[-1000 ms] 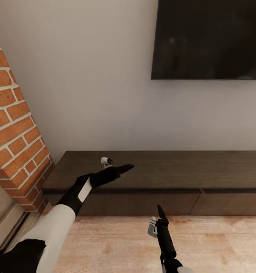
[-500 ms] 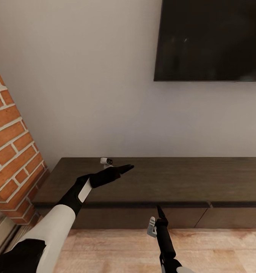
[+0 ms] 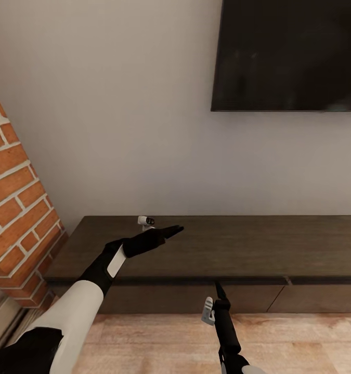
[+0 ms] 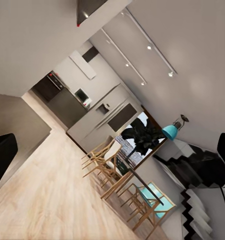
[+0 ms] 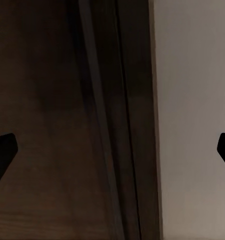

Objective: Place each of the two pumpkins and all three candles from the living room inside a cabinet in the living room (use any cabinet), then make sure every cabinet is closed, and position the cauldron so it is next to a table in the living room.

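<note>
Change: nothing shifted since half a second ago; view, both arms and cabinet (image 3: 206, 249) stayed put, after a slide of the whole view a second ago, read as camera motion.
Cabinet: stood along the wall under the dark screen (image 3: 289, 52), brick column (image 3: 19, 208) at its left end; drawer fronts looked flush and shut, top bare.
Left gripper (image 3: 172, 228): hovered above the cabinet top near its left end, pointing along it; from the head seemed pressed together, yet the wrist view showed fingertips (image 4: 2, 152) set wide at opposite edges, so taken as spread, nothing held.
Right gripper (image 3: 218, 290): hung low, just before the drawer front near the seam (image 3: 277, 270) between drawers; fingertips (image 5: 2, 150) wide apart, empty, facing dark wood.
Pumpkins, candles: not spotted.
Step, as judged: opening a drawer.
Advice: without handles, should hook a fingertip on the drawer's upper edge by the seam, then pull straight back, level, slowly.
</note>
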You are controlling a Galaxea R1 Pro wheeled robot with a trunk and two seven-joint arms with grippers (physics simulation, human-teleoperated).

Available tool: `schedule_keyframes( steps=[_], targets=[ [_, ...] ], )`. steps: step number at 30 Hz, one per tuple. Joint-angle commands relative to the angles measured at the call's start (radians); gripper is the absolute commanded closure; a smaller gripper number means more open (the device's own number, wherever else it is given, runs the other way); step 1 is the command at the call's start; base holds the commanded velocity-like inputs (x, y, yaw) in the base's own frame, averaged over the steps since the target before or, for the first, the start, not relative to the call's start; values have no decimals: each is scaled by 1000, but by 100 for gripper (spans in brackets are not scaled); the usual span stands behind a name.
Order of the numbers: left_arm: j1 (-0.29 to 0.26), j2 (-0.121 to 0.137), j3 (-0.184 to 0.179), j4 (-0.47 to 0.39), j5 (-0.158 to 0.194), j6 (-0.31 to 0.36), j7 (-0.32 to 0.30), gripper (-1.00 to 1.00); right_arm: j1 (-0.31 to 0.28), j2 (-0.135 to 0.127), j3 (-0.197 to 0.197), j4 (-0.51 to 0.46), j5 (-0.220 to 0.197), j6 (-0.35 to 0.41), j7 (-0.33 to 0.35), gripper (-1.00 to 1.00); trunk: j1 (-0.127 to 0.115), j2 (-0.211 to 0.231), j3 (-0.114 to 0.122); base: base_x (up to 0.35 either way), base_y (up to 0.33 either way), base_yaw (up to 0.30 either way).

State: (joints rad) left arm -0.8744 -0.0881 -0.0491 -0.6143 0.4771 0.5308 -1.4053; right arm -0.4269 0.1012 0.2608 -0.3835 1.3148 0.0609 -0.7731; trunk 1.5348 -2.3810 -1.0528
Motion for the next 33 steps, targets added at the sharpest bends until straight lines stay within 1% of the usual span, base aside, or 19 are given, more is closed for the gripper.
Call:
schedule_keyframes(
  steps=[1,3,14,20,26,28,33],
  targets=[
    [0,0,0,0,0,0,0,-100,0,0,0,0,0,0,0,-100,0,0,0,0,0,0],
    [0,1,0,1,0,0,-1,-100,0,0,0,0,0,-1,0,-100,0,0,0,0,0,0],
    [0,0,0,-1,0,2,-2,-100,0,0,0,0,0,-3,-1,-100,42,-77,-34,0,0,0],
    [0,0,0,-1,0,0,-3,-100,0,-1,3,0,1,-7,-2,-100,42,-77,-34,0,0,0],
    [0,0,0,-1,-1,1,-3,-100,0,0,3,0,1,-7,-3,-100,65,-119,-53,0,0,0],
    [0,-1,0,-1,-1,0,-3,-100,0,0,3,-1,1,-7,-3,-100,66,-119,-61,0,0,0],
    [0,-1,0,0,-1,0,-3,-100,0,0,1,-1,2,-2,-2,-100,66,-119,-61,0,0,0]
  ],
)
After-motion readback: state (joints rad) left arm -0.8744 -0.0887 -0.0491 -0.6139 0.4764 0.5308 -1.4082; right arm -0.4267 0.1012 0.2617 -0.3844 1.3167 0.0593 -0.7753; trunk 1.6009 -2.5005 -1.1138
